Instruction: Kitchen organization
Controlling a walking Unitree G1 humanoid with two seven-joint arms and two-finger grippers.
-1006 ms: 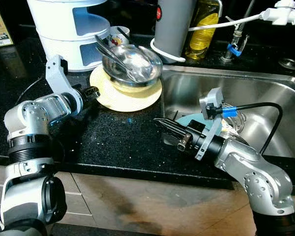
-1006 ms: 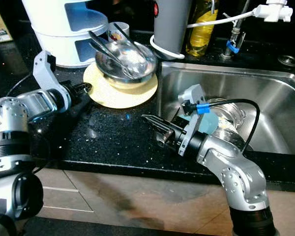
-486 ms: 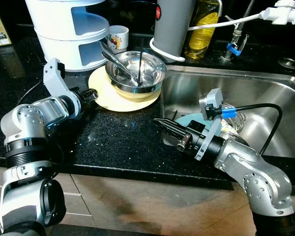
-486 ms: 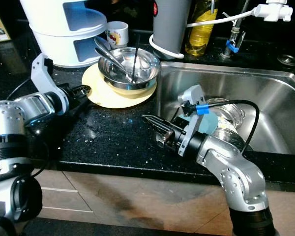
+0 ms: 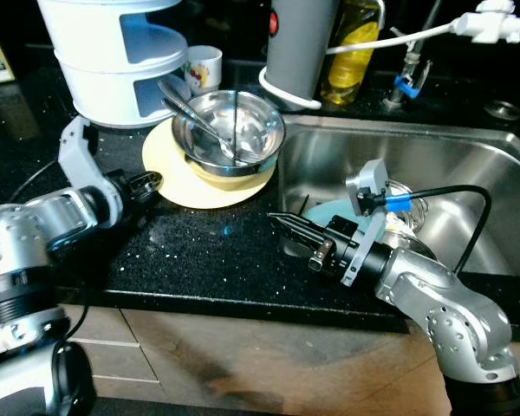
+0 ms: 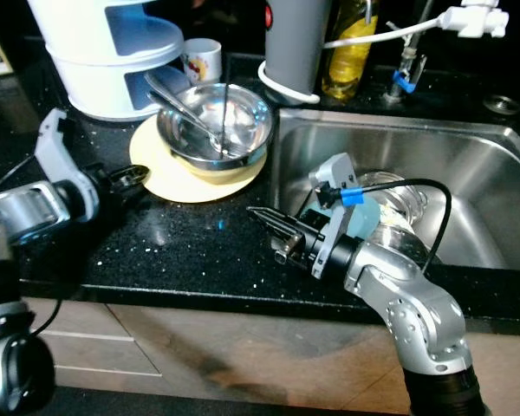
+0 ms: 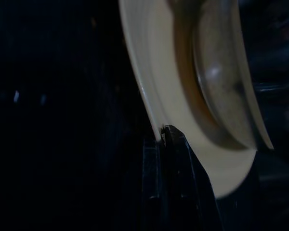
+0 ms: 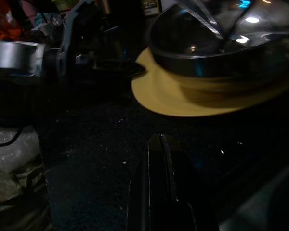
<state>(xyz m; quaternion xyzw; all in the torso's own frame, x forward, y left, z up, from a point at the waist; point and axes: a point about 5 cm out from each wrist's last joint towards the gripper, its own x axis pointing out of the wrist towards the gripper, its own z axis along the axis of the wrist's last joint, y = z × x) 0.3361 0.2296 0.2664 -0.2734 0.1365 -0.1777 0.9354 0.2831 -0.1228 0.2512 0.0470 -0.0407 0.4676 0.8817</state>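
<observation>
Since the earlier frame, one yellow plate [image 5: 184, 170] carrying one steel bowl [image 5: 228, 132] has slid leftward. Left gripper [image 5: 150, 181] pinches the plate rim; right gripper [image 5: 282, 221], fingers closed together, hovers empty over the counter [image 5: 199, 251]. Three utensils [image 5: 195, 116] rest in the bowl.

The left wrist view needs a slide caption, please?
Left gripper at the yellow plate's rim, steel bowl stacked on top.
</observation>
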